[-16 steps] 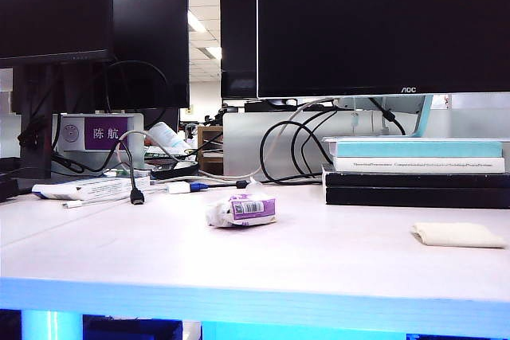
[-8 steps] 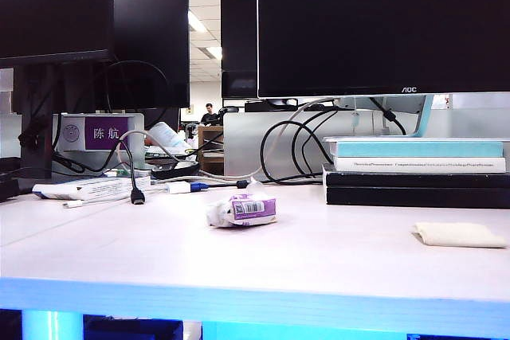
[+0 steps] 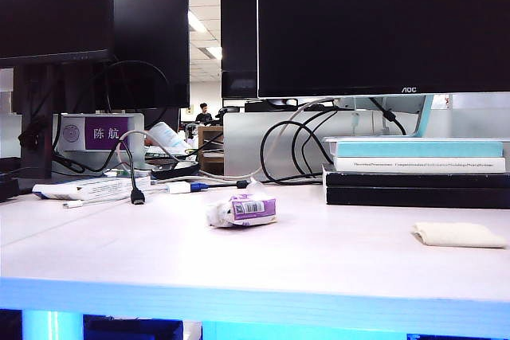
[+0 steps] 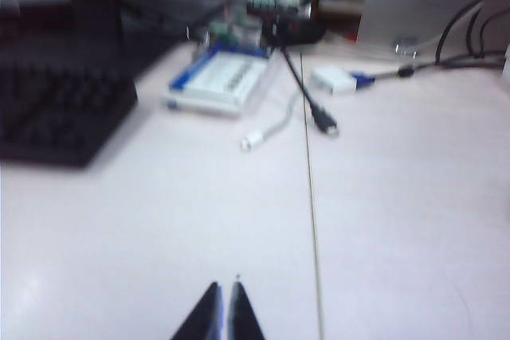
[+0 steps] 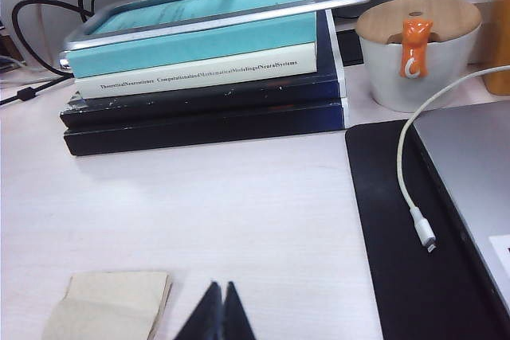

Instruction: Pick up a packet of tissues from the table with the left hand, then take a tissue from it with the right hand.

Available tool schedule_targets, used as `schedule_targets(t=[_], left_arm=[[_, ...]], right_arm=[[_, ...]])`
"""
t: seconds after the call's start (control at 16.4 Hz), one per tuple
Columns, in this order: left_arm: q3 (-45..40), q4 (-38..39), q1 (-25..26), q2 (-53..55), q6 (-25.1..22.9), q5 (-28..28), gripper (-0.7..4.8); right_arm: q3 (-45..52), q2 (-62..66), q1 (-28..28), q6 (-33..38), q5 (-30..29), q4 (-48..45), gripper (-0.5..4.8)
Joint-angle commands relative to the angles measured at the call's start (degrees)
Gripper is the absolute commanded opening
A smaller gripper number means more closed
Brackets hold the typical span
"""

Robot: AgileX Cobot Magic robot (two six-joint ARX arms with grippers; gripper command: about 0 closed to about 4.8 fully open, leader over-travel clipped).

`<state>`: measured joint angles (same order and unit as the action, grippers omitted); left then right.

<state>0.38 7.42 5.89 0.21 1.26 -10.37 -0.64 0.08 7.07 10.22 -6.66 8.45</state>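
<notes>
The packet of tissues (image 3: 241,211), white with a purple label and a barcode, lies in the middle of the pale table (image 3: 319,268). A folded cream tissue (image 3: 457,234) lies flat at the right. Neither gripper shows in the exterior view. In the left wrist view my left gripper (image 4: 225,286) hovers shut over bare table, holding nothing, and the packet is out of that view. My right gripper (image 5: 221,286) is also shut and empty, and the tissue (image 5: 107,306) lies some way to the left of its tips without touching them.
Stacked books (image 3: 414,169) stand behind the tissue, under large monitors (image 3: 382,25). A black keyboard (image 4: 56,109), a long white printed box (image 4: 223,81) and loose cables (image 4: 323,121) lie at the left. A lidded white cup (image 5: 418,53), a black mat (image 5: 398,260) and a laptop (image 5: 478,173) border the right.
Nothing on the table has moved. Only a person far in the background has come into sight.
</notes>
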Motion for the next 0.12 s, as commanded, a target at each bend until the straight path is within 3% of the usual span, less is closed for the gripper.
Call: schedule_targets(t=[0.06, 0.12], left_arm=[[0.0, 1.1, 0.0, -0.1, 0.9, -0.3, 0.26], [0.0, 1.1, -0.3, -0.1, 0.9, -0.4, 0.26]], right_arm=[[0.3, 0.0, 0.0, 0.3, -0.1, -1.3, 0.10], [0.3, 0.0, 0.0, 0.3, -0.1, -1.4, 0.10]])
